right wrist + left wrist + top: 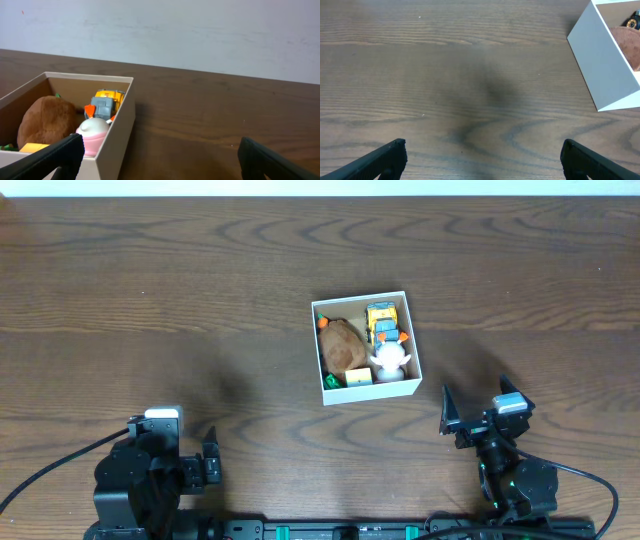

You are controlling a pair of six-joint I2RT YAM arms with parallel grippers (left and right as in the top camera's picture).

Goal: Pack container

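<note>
The container, a square white box, sits right of the table's middle. It holds a brown plush toy, a yellow toy vehicle, a white and pink toy, a small yellow block and bits of orange and green. My left gripper is open and empty at the front left, far from the box. My right gripper is open and empty just front right of the box. The box also shows in the left wrist view and in the right wrist view.
The dark wooden table spreads all around the box. A pale wall stands behind the table's far edge. Black cables trail from the grippers at the front.
</note>
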